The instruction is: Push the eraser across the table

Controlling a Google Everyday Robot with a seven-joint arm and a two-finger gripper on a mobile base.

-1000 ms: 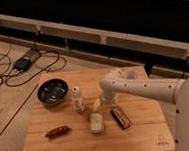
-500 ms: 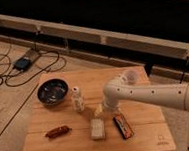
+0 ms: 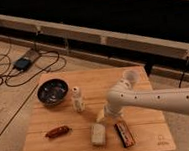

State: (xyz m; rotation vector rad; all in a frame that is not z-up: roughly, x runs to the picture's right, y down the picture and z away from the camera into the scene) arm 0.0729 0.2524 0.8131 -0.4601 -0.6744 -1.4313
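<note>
The eraser (image 3: 123, 133), a flat dark block with reddish-brown edges, lies near the front right of the light-wood slatted table (image 3: 138, 78). My gripper (image 3: 103, 116) is at the end of the white arm (image 3: 155, 98), low over the tabletop. It sits just left of and behind the eraser, also behind the whitish-beige block (image 3: 97, 134).
A dark bowl (image 3: 53, 91) stands at the back left. A small white bottle (image 3: 77, 99) stands upright in the middle. A red-brown sausage-shaped item (image 3: 58, 131) lies at the front left. Cables and a dark box (image 3: 22, 63) lie on the floor to the left.
The eraser has slid toward the table's front right edge. The arm has swung forward, with the gripper following behind the eraser.
</note>
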